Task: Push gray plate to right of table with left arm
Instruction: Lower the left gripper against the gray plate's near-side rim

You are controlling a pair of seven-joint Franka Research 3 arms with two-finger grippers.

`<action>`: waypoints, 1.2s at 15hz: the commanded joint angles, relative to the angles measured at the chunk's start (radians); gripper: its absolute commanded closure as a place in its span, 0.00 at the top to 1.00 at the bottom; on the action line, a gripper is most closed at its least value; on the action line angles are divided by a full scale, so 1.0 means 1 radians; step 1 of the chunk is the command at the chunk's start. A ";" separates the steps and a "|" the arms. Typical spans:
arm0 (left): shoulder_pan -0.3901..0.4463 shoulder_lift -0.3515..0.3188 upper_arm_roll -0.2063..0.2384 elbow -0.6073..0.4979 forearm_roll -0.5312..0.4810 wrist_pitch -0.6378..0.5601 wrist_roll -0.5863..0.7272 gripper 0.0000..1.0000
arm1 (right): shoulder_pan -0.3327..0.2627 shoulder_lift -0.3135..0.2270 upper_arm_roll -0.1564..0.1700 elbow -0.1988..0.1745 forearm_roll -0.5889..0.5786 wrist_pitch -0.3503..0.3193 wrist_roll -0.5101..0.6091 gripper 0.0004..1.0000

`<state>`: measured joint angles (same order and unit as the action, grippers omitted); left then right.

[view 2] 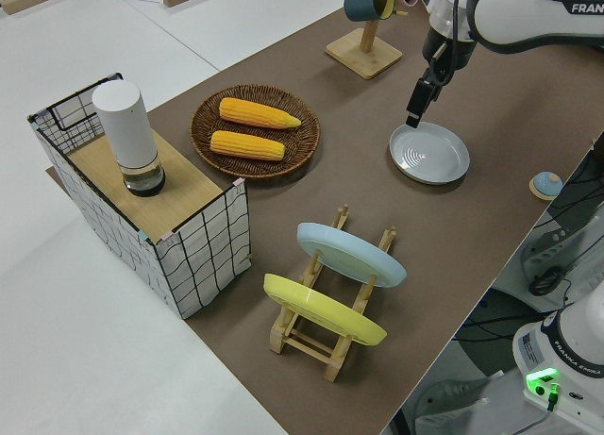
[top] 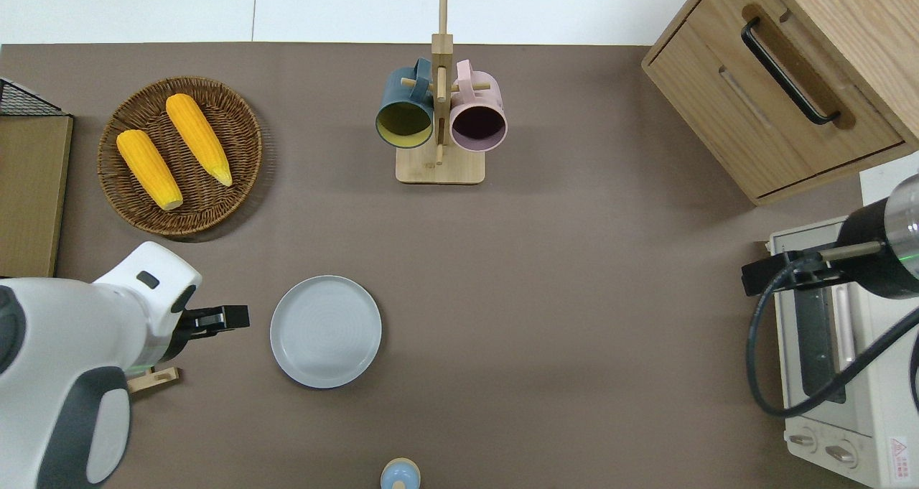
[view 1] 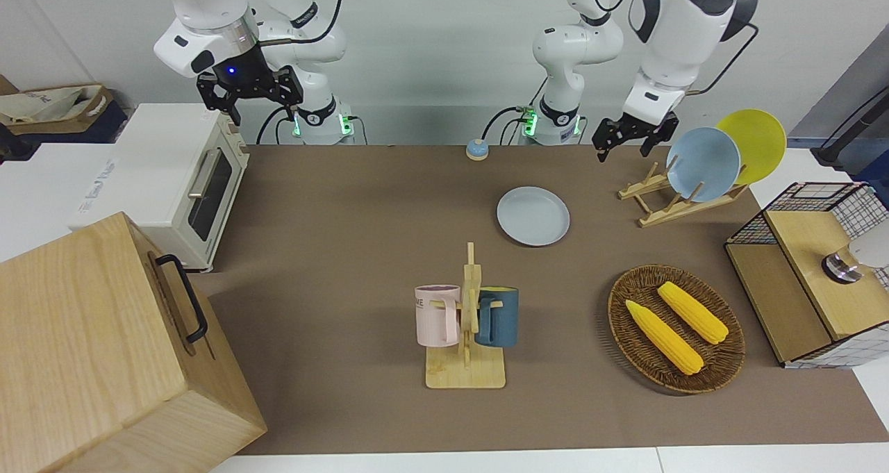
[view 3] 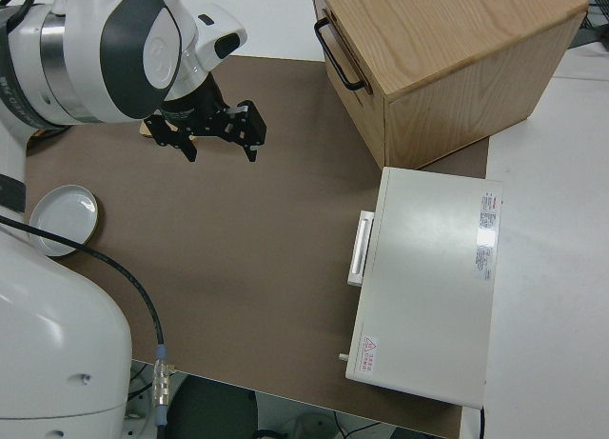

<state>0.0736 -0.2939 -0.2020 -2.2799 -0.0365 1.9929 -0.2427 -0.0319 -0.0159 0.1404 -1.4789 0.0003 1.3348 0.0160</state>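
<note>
Overhead view is showing my left gripper (top: 228, 318) hanging in the air just beside the round, shallow, pale gray-blue plate (top: 326, 331), on the side toward my left arm's end of the long brown-topped table (top: 574, 317), with a small gap between us. The plate is lying flat, nearer to the robots than the wooden mug stand (top: 439, 166) with its dark teal and pink mugs, and apart from the woven wicker basket (top: 179, 156) holding two yellow corn cobs. In the front view my fingers (view 1: 601, 144) are looking spread apart, gripping nothing.

I am judging this as the approach before the push: I am not yet touching the rim. To do it well, I am thinking I should be dropping until my fingertips sit low against the raised rim, close to the tabletop, so I am not riding up over the shallow edge. I should be lining up with the plate's middle, because an off-centre contact would likely be spinning it or letting it slide away sideways. Then a slow, steady sweep toward the right arm's end, along the open brown stretch between the mug stand and the small blue bell (top: 400, 474), should be keeping it clear of both.

My right gripper (view 1: 250, 92) is parked, fingers apart and empty.
</note>
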 commanded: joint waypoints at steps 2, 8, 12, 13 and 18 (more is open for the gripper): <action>-0.083 -0.028 0.007 -0.257 -0.016 0.295 -0.127 0.99 | -0.019 -0.002 0.016 0.009 0.004 -0.016 0.012 0.98; -0.090 0.085 -0.008 -0.297 -0.014 0.438 -0.164 0.99 | -0.019 -0.002 0.016 0.009 0.004 -0.016 0.012 0.98; -0.090 0.156 -0.023 -0.308 -0.011 0.524 -0.187 0.98 | -0.019 -0.002 0.016 0.009 0.004 -0.016 0.012 0.98; -0.090 0.160 -0.030 -0.314 -0.008 0.532 -0.193 0.94 | -0.019 -0.002 0.016 0.009 0.004 -0.016 0.012 0.98; -0.087 0.173 -0.030 -0.316 0.000 0.535 -0.188 0.00 | -0.019 -0.002 0.016 0.009 0.004 -0.016 0.012 0.98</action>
<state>-0.0076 -0.1171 -0.2326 -2.5751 -0.0386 2.5007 -0.4225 -0.0319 -0.0159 0.1404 -1.4789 0.0003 1.3348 0.0160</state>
